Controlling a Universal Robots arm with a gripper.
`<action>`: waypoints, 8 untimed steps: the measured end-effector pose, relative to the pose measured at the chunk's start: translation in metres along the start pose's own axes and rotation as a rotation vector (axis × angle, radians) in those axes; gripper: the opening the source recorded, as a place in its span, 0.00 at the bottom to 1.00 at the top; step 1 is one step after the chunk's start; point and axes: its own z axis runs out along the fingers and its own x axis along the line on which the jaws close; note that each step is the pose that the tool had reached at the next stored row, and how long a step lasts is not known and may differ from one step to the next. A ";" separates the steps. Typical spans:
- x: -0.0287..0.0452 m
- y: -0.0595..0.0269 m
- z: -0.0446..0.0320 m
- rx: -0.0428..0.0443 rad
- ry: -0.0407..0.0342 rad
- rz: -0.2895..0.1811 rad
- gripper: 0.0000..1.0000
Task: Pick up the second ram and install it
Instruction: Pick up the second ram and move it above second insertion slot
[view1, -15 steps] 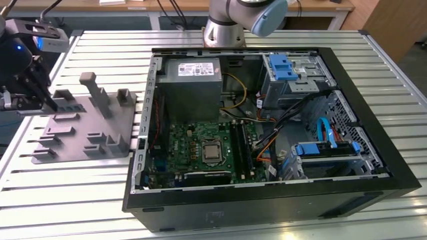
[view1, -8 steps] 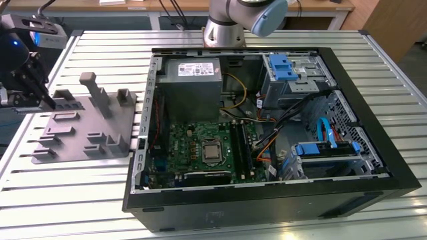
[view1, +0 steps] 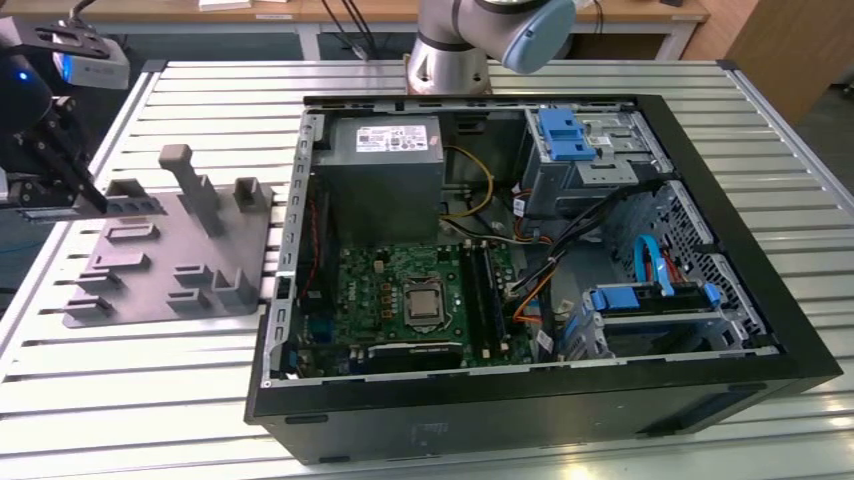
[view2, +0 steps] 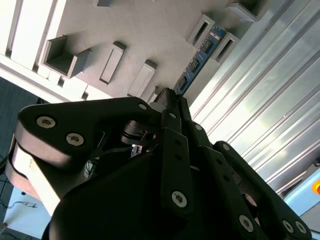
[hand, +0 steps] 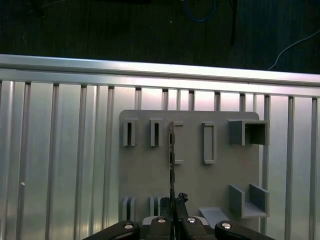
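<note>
Here a ribbed metal table (view1: 160, 400) carries one grey tray (view1: 147, 270) and one open computer case (view1: 534, 420) — desks (view1: 374, 12) stand behind. At the tray's edge on the exterior view's left, the gripper (view1: 91, 200) is clenched on one ram (view2: 200, 52), held edgewise above the tray's slots. The second wrist view shows its chips — the first wrist view shows it as a thin line, with dark floor (hand: 100, 30) and cables (hand: 200, 15) beyond the table.

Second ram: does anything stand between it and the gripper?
Nothing visible does. In the second wrist view the gripper has its fingers closed on the second ram, which is held on edge above the grey tray.
</note>
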 end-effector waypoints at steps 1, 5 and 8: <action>-0.0001 0.0000 -0.0008 0.0001 -0.0002 0.000 0.14; -0.0003 0.0000 -0.0042 0.0000 -0.0007 0.000 0.14; -0.0005 0.0001 -0.0065 0.0001 -0.0012 0.000 0.14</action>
